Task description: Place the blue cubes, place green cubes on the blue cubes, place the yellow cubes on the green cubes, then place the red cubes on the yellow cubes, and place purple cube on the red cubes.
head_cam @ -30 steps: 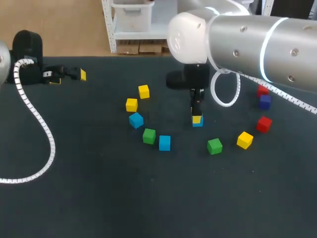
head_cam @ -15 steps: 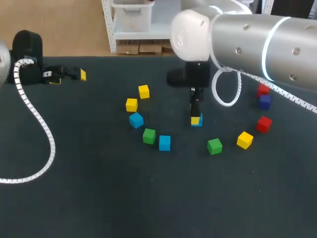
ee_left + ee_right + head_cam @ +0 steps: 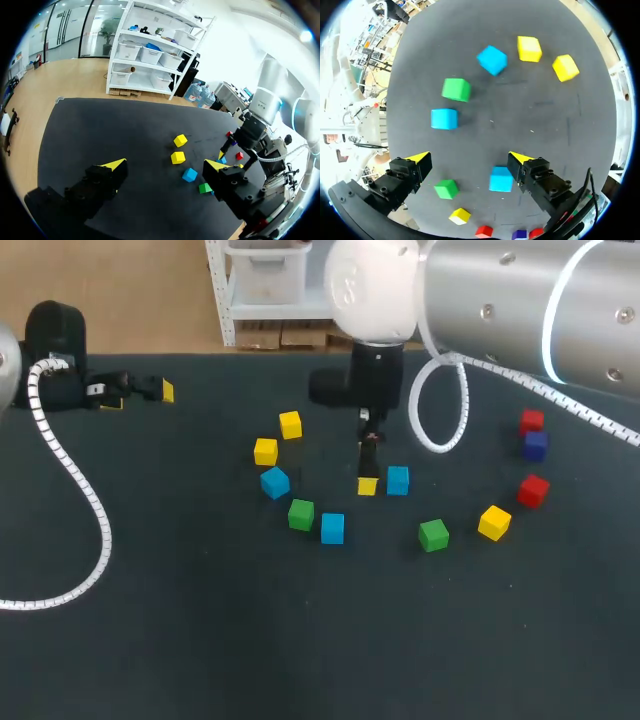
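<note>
My right pincer (image 3: 468, 159) slides left, away from the blue cube (image 3: 398, 480), which now stands uncovered on the tabletop just beside it.

The table (image 3: 200, 640) was covered in dark charcoal — plain, with no pattern. On it sat three yellow cubes (image 3: 290, 424), three blue cubes (image 3: 332, 528) of a bright sky shade, two green cubes (image 3: 433, 534), two red cubes (image 3: 532, 490) and one purple cube (image 3: 535, 445), a deep violet-blue. The right arm (image 3: 500, 300) was brushed silver with a glossy white joint and a glowing pale-blue ring; its looped cable (image 3: 440, 430) was white. The left gripper (image 3: 165, 165) and right gripper (image 3: 469, 159) were black — each tipped in bright yellow.
</note>
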